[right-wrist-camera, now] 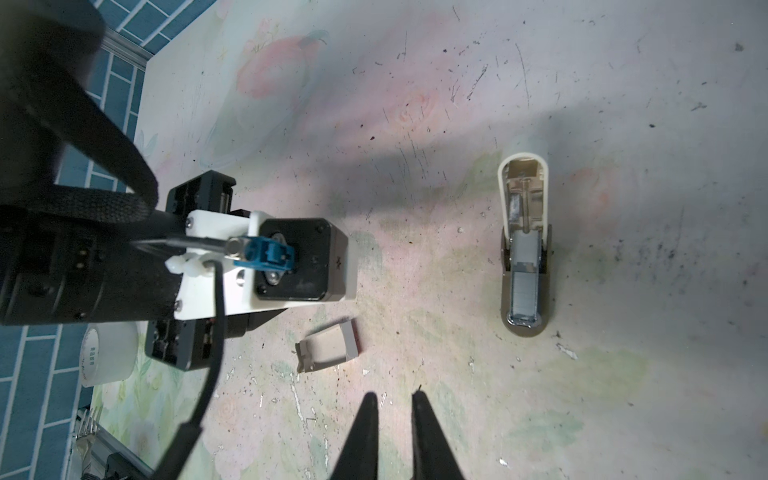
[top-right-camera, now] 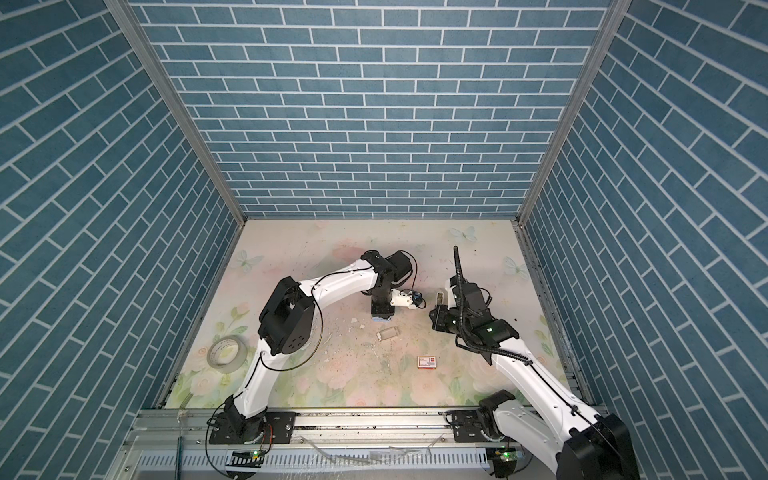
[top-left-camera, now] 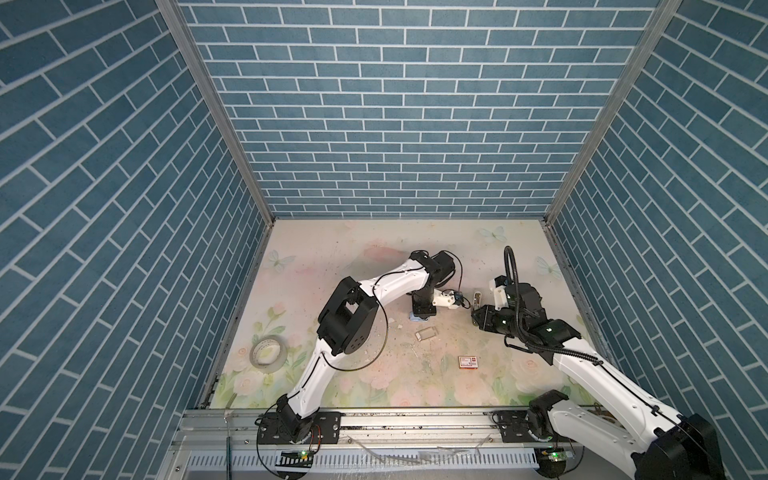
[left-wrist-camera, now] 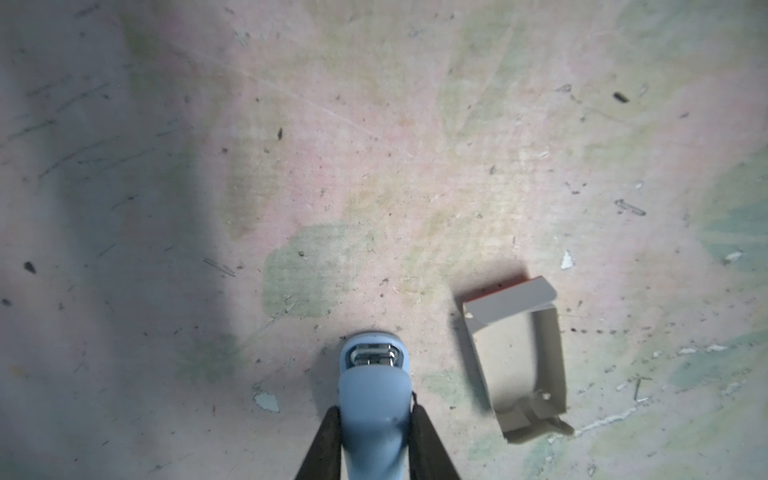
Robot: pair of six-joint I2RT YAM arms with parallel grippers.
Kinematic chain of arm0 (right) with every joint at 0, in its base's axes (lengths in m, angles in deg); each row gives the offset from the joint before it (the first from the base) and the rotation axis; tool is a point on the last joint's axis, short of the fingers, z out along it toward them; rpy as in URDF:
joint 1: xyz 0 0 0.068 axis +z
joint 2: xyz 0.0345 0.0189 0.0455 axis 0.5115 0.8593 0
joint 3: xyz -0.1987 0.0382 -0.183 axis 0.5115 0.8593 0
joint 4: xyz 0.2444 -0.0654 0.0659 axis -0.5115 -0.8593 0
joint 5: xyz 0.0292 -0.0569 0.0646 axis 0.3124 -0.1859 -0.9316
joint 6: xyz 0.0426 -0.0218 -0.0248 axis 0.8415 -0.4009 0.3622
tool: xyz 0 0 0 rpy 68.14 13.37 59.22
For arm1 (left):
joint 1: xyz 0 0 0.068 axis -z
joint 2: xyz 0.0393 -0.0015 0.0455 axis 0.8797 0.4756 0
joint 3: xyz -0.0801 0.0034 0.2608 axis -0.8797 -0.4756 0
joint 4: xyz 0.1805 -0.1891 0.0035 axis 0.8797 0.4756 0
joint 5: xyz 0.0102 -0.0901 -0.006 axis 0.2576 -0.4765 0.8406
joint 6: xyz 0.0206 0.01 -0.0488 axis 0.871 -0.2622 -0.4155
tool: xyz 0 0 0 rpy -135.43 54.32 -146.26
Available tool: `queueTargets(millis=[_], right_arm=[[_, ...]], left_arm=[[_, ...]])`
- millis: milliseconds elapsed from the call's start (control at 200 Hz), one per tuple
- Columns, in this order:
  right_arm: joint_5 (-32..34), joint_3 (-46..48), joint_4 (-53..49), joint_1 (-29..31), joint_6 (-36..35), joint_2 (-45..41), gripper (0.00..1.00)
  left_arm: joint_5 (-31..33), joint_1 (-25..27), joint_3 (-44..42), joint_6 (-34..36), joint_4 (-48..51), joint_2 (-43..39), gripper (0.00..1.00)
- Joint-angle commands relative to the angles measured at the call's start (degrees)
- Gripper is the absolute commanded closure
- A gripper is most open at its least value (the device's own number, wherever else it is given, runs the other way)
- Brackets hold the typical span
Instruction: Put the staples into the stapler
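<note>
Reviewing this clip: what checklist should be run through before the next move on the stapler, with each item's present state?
1. Stapler lid raised: ok.
2. Staples in its channel: ok, a grey strip lies there; whether it is fully seated, cannot tell.
3. Right gripper free: ok, jaws narrowly apart, nothing between them.
4. Left gripper grip: ok, shut on the light-blue tool.
5. Pale tray clear of the stapler: ok, it lies apart.

Bare table (right-wrist-camera: 415, 270) lies open between stapler (right-wrist-camera: 524, 257) and left arm (right-wrist-camera: 299, 286).
</note>
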Motion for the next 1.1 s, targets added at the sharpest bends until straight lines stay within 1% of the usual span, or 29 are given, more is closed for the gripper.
queueTargets(millis=[0,480,1095], right_arm=[[1.3,0.3,-0.9,-0.2,0.4,0.4,0.83],[1.7,0.1,-1.0,-0.2,0.6,1.0,0.82],[2.5,-0.2,-2.3,-0.3,0.7,-0.1,0.80]], left_arm=[[0.7,0.2,-2.2,-1.0,-0.9,-0.1,0.97],[0.8,0.3,-4.3,-1.0,-2.1,-1.9,0.87],[1.6,0.1,-4.0,-0.5,-1.6,-3.4,0.67]])
